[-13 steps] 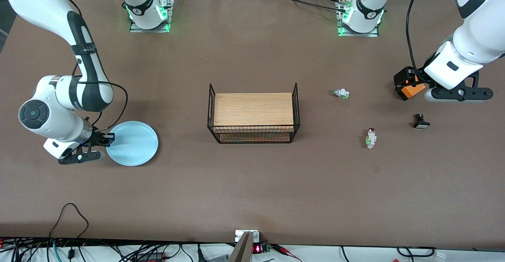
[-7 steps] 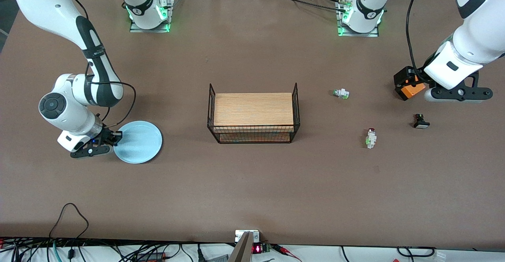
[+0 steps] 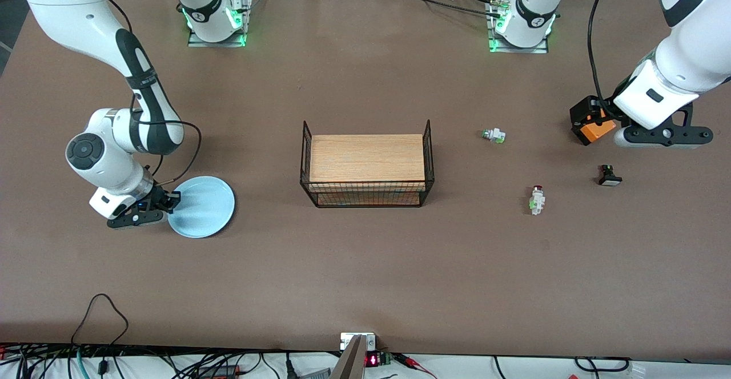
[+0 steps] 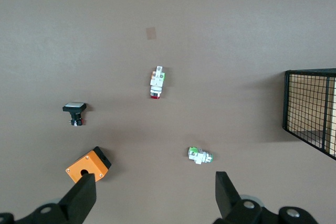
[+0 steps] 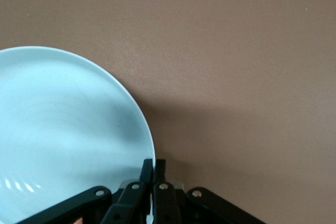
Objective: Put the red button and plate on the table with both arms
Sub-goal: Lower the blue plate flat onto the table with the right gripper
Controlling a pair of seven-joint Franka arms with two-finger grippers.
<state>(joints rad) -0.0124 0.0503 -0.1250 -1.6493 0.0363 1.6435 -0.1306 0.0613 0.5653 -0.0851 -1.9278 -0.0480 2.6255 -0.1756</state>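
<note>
Plate (image 3: 203, 206) rim clamped by right pincer (image 3: 171, 200); left pincer (image 4: 152, 195) open, waiting.

The plate (image 5: 63, 140) runs off the right wrist view's edge, its rim hidden under the right end effector (image 5: 153, 169). The wire-framed shelf (image 4: 313, 109) is cut by the left wrist view's edge. The red button (image 3: 536, 199) is small but shows clearly in the left wrist view.
</note>
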